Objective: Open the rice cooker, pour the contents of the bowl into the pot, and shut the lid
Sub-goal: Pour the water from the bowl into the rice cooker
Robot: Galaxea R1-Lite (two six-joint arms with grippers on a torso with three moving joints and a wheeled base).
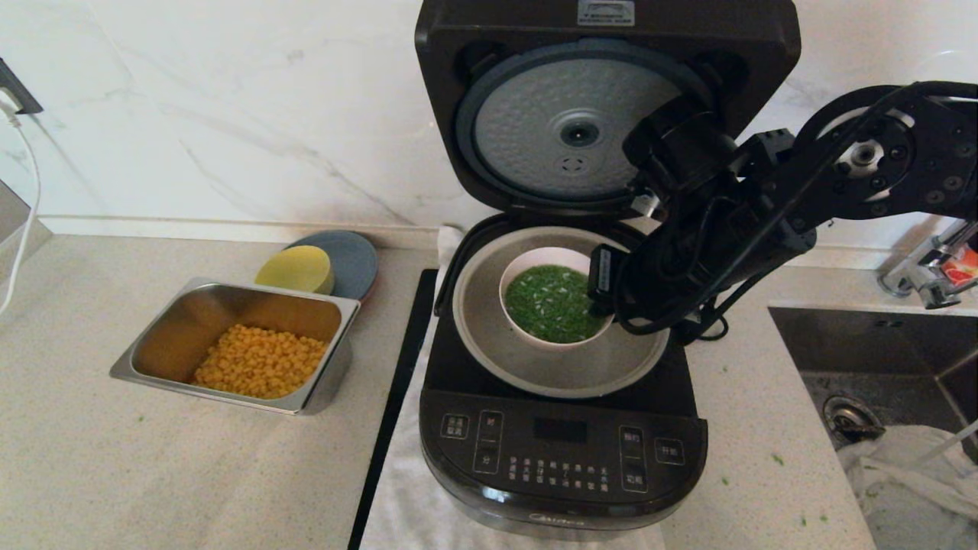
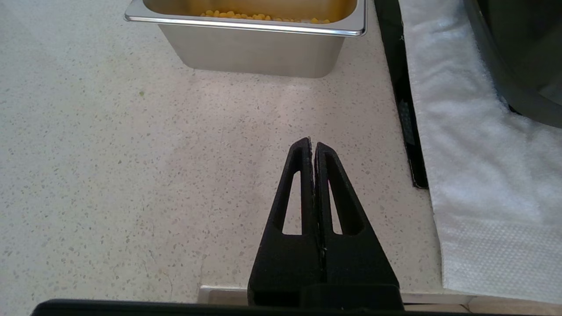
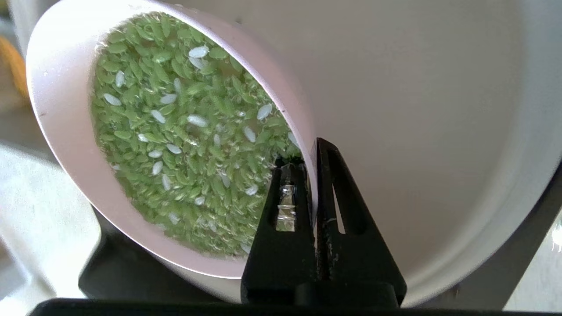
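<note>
- The rice cooker (image 1: 561, 451) stands on a white towel (image 1: 428, 504) on the speckled counter (image 1: 114, 473), its front button panel facing the robot.
- The lid (image 1: 535, 114) is swung fully up on its hinge against the marble wall, showing a dimpled silver disc ringed in grey.
- The pot (image 1: 527, 359) sits inside the cooker body; the part of its grey-beige inside that shows around the bowl is bare.
- The bowl (image 1: 527, 267), white and round, is held over the pot's mouth, inside the ring of its rim as the head camera sees it.
- The contents of the bowl (image 1: 550, 302) are small green grain-like bits with a few white grains mixed in; they fill the bowl close to its brim and lie inside it.
- The right gripper (image 3: 312, 151) reaches in from the cooker's right side and is clamped on the bowl's rim, one finger inside among the green bits and the other against the outer wall.
- The left gripper (image 2: 312, 145) hovers low over the counter in front of the tray, its fingers pressed together with nothing between them.
- A rectangular steel tray (image 1: 321, 382) left of the cooker holds yellow corn kernels (image 1: 260, 370) heaped at its near end.
- Behind the tray a yellow dish (image 1: 294, 269) rests on a grey-blue plate (image 1: 355, 260).
- A steel sink (image 1: 879, 351) is set into the counter right of the cooker, with something pale and crumpled in it.
</note>
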